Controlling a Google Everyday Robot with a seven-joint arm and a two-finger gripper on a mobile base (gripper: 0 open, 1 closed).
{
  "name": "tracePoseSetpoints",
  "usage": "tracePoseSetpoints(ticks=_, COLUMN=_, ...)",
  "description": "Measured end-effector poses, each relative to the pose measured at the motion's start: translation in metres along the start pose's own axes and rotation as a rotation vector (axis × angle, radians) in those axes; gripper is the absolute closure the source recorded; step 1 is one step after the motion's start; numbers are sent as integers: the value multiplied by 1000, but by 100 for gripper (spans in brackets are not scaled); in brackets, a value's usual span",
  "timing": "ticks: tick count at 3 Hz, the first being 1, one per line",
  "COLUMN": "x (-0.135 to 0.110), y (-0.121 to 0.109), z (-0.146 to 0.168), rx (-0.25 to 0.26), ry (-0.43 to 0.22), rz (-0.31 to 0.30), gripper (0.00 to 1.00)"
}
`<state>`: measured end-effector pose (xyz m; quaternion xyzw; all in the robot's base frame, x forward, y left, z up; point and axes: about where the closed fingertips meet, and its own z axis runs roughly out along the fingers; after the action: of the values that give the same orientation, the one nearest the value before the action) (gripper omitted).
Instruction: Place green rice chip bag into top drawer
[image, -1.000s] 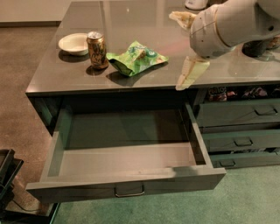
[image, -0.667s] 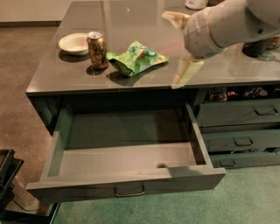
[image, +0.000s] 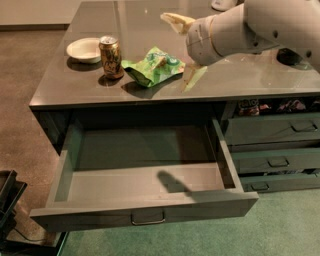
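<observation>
Gripper (image: 184, 50) spread wide, holding nothing, shifted left since a second ago and now just right of the green rice chip bag (image: 155, 67). Probably closing in for the grasp. Bag not yet held, lying crumpled on the countertop (image: 250, 75) beside a soda can (image: 111, 56). Arm reaching in from the right, wrist angled leftward. Top drawer (image: 145, 207) pulled open below.

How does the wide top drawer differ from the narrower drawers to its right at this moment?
The top drawer is pulled out, its inside showing; the narrower drawers are not pulled out as far. The top drawer is wider with a light metal pull; the narrower drawers have dark handles. Both are grey, under one countertop. The green rice chip bag lies on it, the gripper open just right of the bag.
</observation>
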<state>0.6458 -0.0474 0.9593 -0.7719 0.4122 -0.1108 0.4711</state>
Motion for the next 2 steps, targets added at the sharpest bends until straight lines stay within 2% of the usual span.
tracePoseSetpoints(ticks=1, x=5, y=-8, z=35, rx=15, ry=-39, rz=-65, gripper=7)
tracePoseSetpoints(ticks=2, x=11, y=-11, z=68, rx=7, ry=-67, rz=-105, gripper=18)
